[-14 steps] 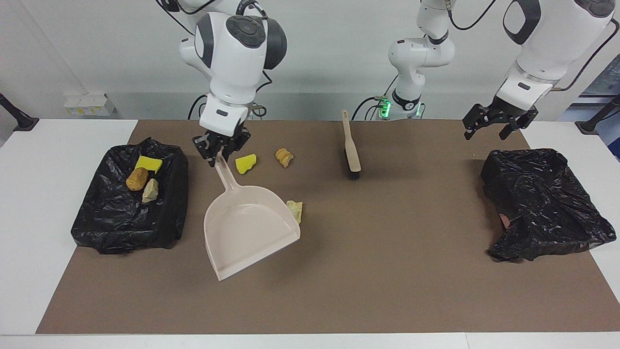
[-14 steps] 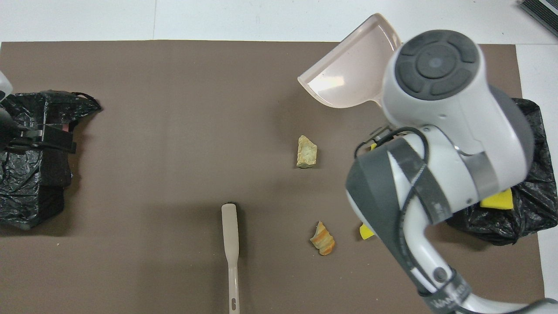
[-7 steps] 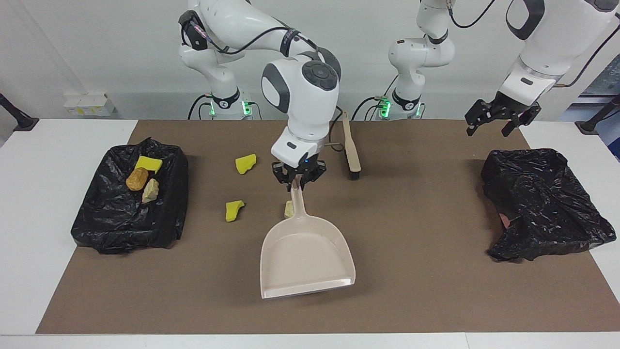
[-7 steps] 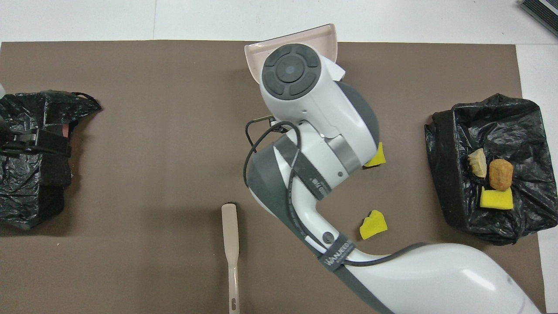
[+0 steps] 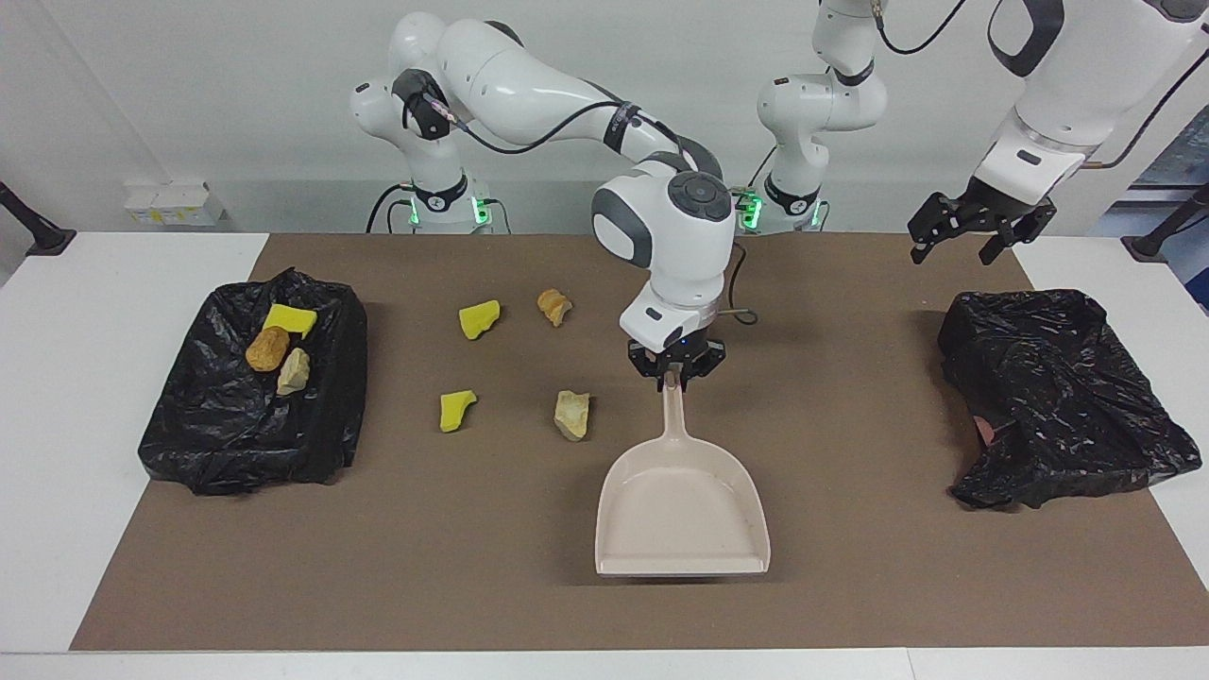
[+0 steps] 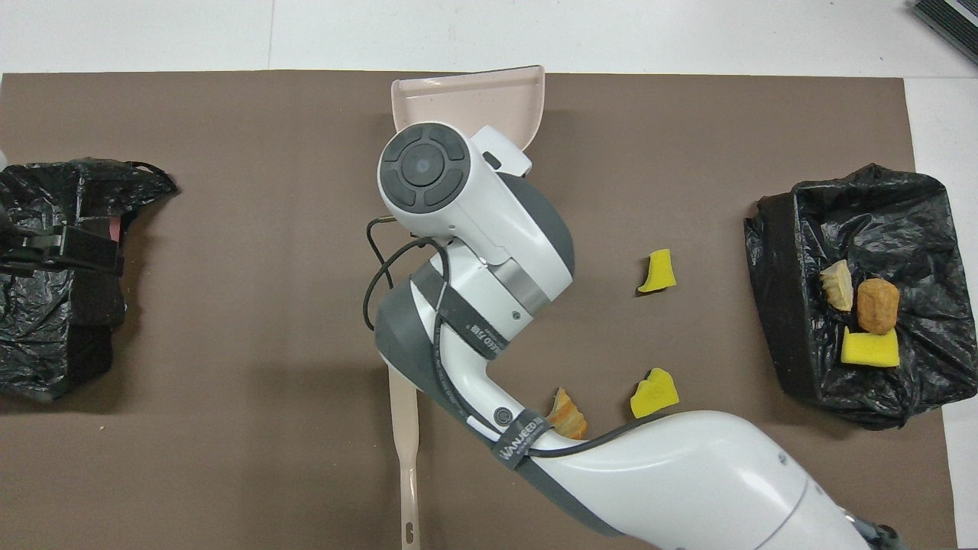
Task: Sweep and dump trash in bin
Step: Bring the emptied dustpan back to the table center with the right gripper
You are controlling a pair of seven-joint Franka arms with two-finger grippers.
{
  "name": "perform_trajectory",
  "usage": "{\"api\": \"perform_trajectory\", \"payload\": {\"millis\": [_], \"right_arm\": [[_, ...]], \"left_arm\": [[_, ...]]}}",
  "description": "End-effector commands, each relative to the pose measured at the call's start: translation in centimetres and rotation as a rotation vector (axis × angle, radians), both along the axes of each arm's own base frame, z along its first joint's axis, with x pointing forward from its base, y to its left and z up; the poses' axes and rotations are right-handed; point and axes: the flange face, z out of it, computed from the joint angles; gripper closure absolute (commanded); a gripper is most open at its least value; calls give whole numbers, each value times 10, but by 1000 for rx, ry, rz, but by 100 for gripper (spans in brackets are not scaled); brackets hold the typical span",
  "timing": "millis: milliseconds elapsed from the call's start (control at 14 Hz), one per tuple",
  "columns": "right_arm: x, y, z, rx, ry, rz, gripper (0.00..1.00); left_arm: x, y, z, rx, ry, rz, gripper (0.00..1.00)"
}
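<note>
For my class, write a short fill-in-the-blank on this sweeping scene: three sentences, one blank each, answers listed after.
1. The right gripper is shut on the handle of the ____.
2. The bin at the right arm's end holds ____ pieces of trash.
3. The left gripper hangs open over the table near the other bin, holding ____.

Answers: dustpan; three; nothing

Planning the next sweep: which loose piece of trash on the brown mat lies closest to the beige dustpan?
The pale beige rock-like lump, just beside the beige plastic dustpan's handle; both yellow sponge chunks and the orange striped roll lie nearer the filled bin.
</note>
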Motion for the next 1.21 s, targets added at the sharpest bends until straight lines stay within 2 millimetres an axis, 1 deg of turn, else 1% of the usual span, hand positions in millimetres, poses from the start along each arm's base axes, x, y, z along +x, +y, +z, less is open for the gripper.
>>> {"api": "perform_trajectory", "payload": {"millis": [0,71,143,357,429,500,571,643,714,786,857,929,1000,1071,1143], "right_arm": [[1,16,-10,61,9,-29,100],[-6,30,-23,66,10,-12,100],[-8,36,-38,63,19,-4,100],[-14,40,-44,69,60,0,100],[-19,41,-53,59,78,2,94],[-22,43,-56,51,88,7,84],[-25,41,-58,27,112,8,73],[-27,41,-50,23,115,9,54],[-28,38,-40,22,112,7,47],[-32,36,-28,14,115,8,42],[-38,40,-15,19,114,12,40],[-45,41,3,28,108,20,36],[-64,43,15,17,137,34,35],[-79,41,20,0,155,40,33],[-95,38,23,-25,166,51,30]], "left_arm": [[-13,-2,2,18,18,-21,0],[-16,-3,-2,18,28,-35,0],[-17,-6,-9,19,42,-52,0],[-27,-6,-13,18,54,-60,0],[-28,-6,-14,18,53,-60,0],[-29,-6,-16,19,56,-60,0],[-29,-5,-16,18,53,-58,0],[-29,-5,-16,18,54,-58,0],[-29,-6,-16,18,50,-58,0],[-28,-6,-16,18,48,-56,0],[-27,-7,-17,18,47,-56,0],[-24,-10,-22,19,53,-62,0],[-22,-13,-22,18,36,-61,0],[-18,-17,-25,13,27,-62,0],[-17,-32,-28,13,18,-87,0]]}}
